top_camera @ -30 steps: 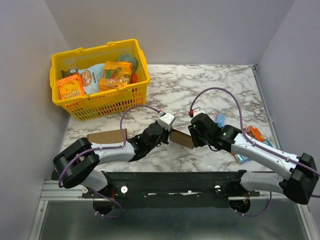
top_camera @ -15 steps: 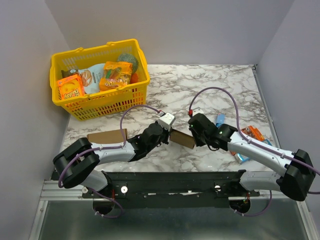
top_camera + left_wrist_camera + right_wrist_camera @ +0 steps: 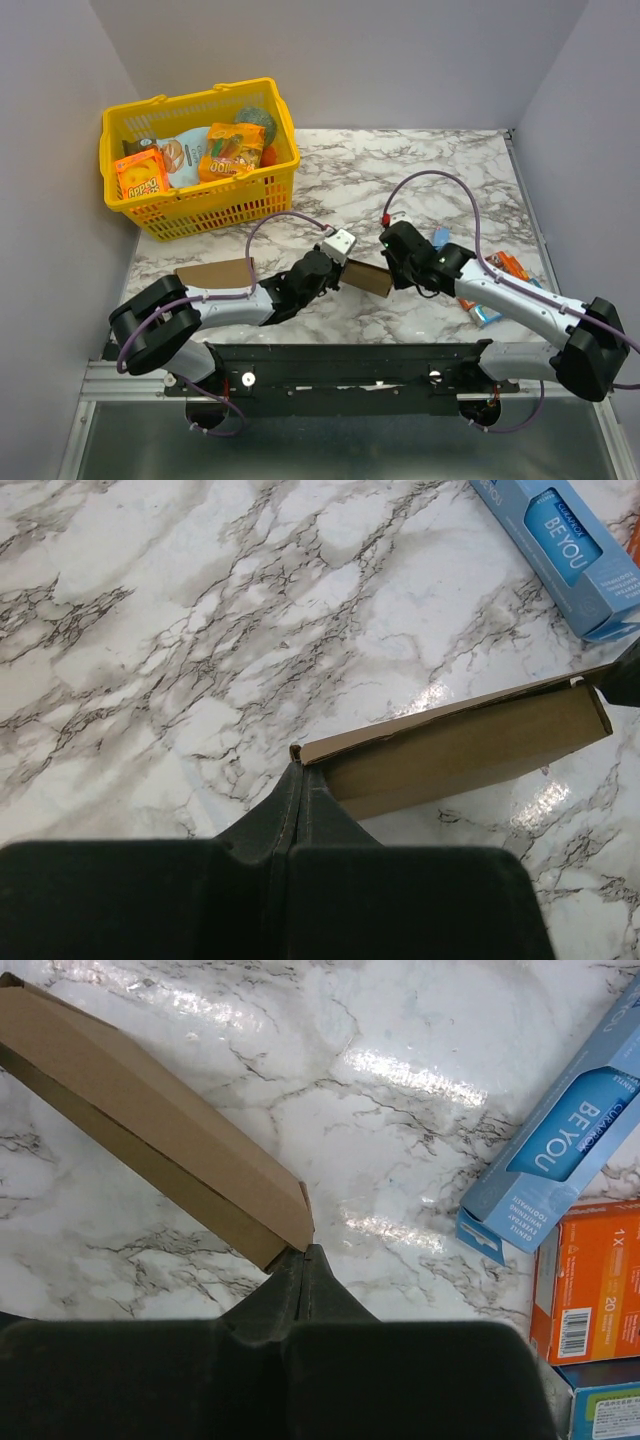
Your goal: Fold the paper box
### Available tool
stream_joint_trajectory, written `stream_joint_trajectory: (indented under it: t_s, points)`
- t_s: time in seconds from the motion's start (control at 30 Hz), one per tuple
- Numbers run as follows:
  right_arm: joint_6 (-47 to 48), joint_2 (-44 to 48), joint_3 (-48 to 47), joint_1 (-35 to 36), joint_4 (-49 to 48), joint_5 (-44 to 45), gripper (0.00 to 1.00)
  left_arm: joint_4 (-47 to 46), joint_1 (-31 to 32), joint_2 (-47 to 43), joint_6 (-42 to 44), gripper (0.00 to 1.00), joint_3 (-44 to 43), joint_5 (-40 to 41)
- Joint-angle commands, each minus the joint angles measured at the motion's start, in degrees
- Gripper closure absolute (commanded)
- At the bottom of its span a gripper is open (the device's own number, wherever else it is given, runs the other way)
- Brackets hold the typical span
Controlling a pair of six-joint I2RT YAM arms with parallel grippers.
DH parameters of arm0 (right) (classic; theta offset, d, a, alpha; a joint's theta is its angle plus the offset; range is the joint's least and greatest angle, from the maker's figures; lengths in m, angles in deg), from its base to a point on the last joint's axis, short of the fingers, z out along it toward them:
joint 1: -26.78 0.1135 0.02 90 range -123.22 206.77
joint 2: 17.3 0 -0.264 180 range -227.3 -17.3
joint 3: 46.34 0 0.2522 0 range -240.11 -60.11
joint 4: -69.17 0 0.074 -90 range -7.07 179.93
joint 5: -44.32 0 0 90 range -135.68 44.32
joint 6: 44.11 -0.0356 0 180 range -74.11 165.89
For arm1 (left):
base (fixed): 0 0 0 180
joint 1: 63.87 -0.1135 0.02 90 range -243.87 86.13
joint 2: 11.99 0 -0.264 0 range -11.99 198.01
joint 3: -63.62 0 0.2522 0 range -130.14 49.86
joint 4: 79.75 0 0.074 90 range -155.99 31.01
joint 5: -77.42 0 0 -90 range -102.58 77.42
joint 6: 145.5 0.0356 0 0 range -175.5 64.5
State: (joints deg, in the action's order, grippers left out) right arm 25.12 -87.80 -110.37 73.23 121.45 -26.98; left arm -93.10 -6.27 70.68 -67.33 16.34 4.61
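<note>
The paper box (image 3: pixel 366 278) is a partly opened brown cardboard box held just over the marble between the two arms. My left gripper (image 3: pixel 340 268) is shut on its left end; in the left wrist view the closed tips (image 3: pixel 295 763) pinch the thin corner of the paper box (image 3: pixel 460 745). My right gripper (image 3: pixel 391 276) is shut at its right end; in the right wrist view the closed tips (image 3: pixel 304 1254) meet at the near corner of the paper box (image 3: pixel 150 1100), which runs off to the upper left.
A yellow basket (image 3: pixel 205 205) full of groceries stands at the back left. A flat brown cardboard rectangle (image 3: pixel 212 272) lies by the left arm. A blue carton (image 3: pixel 560 1145) and an orange carton (image 3: pixel 590 1280) lie right of the right gripper, by the table's right edge.
The right gripper has closed on the box's right corner. The left gripper and the box have barely moved.
</note>
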Motion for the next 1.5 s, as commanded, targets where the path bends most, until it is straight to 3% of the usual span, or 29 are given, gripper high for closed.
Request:
stream_joint_trajectory:
  t_s: [0.0,0.7,1.17,1.47]
  points:
    - [-2.7,0.3,-0.6,-2.2,-4.5,-4.5,0.99,13.6,2.9,4.0,1.5,1.0,1.4,-0.8]
    - [-5.2,-2.6,-5.2,-9.7,-5.7,-22.9,0.99,16.8,4.9,6.6,2.1,1.0,-0.9,1.6]
    - [-7.1,-3.1,-5.0,-12.1,-5.8,-27.0,0.99,17.0,4.9,6.8,1.6,1.0,-1.4,0.9]
    - [-12.0,-2.9,-2.9,-12.5,-11.5,-28.4,0.99,16.2,6.2,6.1,1.0,1.0,-0.5,0.7]
